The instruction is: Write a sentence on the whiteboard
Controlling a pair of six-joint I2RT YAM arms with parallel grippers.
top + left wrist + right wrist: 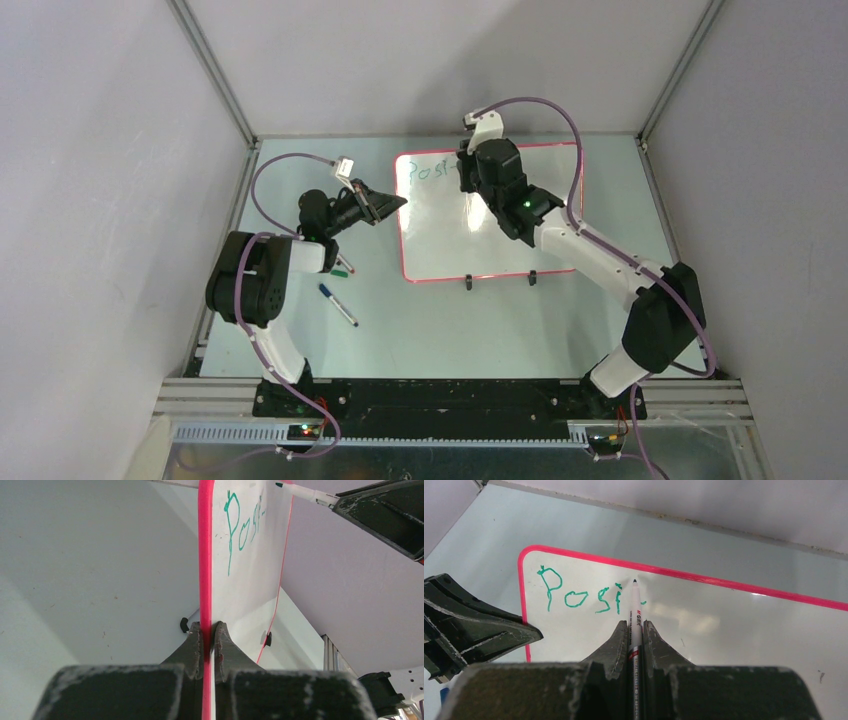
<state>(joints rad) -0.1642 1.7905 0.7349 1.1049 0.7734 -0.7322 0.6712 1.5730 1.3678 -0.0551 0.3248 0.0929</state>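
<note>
- Behind and below the left gripper [209, 630], toward the arm's base, we see loose pens on the table [420, 320]; a blue pen [338, 305] lies in the open, and a green-capped pen [343, 268] is partly hidden under the arm.
- The left jaws are clenched on the whiteboard [490, 245]; its red-pink left rim runs straight up between the two fingers, which press it from either side.
- Ahead of those jaws the board spreads away to the right; we see its two black feet [468, 283] on the edge nearest the arm bases; we cannot tell how steeply it leans.
- The sentence [579, 597] sits in the board's upper left corner, ahead and left of the right jaws; so far we read green letters "Posi" and a short stroke just past them.
- The right gripper [636, 625] hangs over the upper middle of the board; its jaws are clamped tight on a marker [636, 612], whose barrel runs straight out between the fingers.
- The marker's dark tip points forward from the jaws, just right of the "i" and just short of the board's top rim; we cannot tell whether it touches the surface.
</note>
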